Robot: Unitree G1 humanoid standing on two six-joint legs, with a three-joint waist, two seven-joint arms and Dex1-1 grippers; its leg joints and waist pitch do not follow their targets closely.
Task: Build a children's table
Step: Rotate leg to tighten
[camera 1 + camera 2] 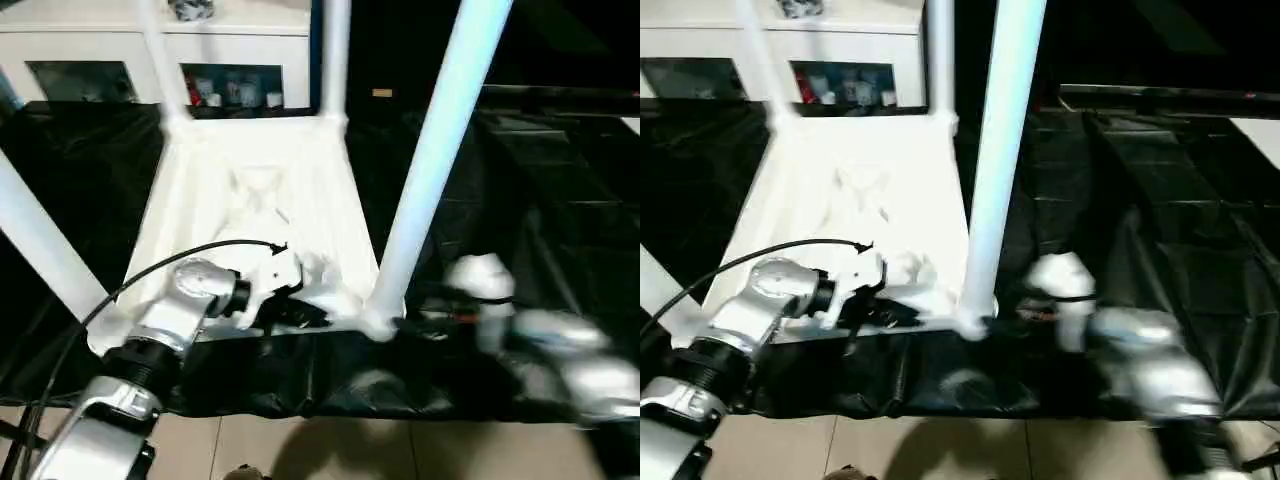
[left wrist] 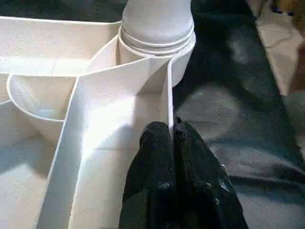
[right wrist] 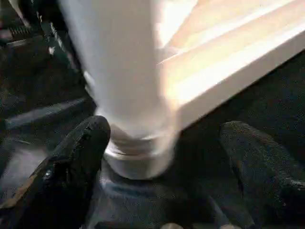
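The children's table lies upside down on black cloth, its white ribbed tabletop (image 1: pixel 260 200) facing up with several white tube legs standing in the corner sockets. My left gripper (image 2: pixel 171 129) is shut on the thin rim wall at the tabletop's near edge, just beside the near right socket (image 2: pixel 157 47). The near right leg (image 1: pixel 430 170) rises from that corner. My right gripper (image 3: pixel 167 129) is open at this leg's base, one black finger (image 3: pixel 81 152) on each side and apart from the tube. In the left eye view, the right wrist (image 1: pixel 482 285) sits just right of that corner.
A white cabinet with glass doors (image 1: pixel 120 60) stands behind the table. Black cloth (image 1: pixel 530 180) covers the work surface and hangs over its front edge above tiled floor (image 1: pixel 300 450). A black cable (image 1: pixel 170 258) arcs over my left forearm.
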